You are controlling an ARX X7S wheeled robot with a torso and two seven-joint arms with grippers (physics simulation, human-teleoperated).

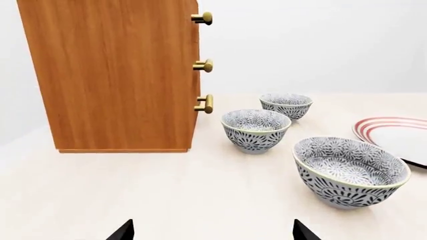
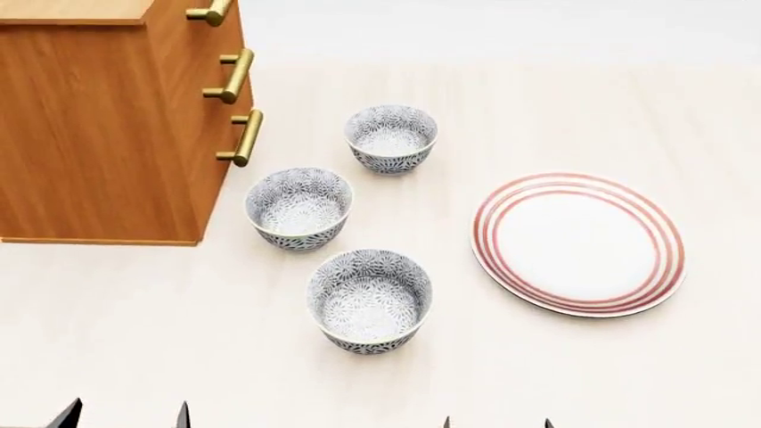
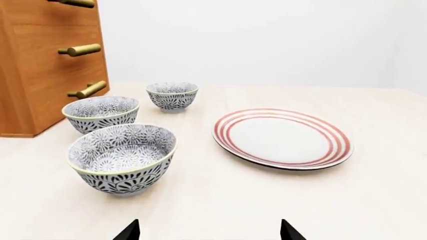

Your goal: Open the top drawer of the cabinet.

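Here a pale wooden tabletop (image 2: 594, 374) meets white walls (image 3: 267, 40).

Orange-brown wood grain across the cabinet (image 2: 95, 125); brass on its three bar handles (image 2: 232, 76). Dense dark blue-black floral print on white over all three bowls (image 2: 370, 300), with pale rims. White plate (image 2: 579, 242) ringed in red stripes. Pale cream, faintly grained table (image 2: 143, 330). Black fingertips (image 3: 127, 232).

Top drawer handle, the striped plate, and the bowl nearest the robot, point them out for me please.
top drawer handle (image 2: 212, 12), head view, on the brass bar.
red-striped plate (image 2: 579, 242), head view, on its white centre.
nearest patterned bowl (image 2: 370, 299), head view, on the inside bottom.
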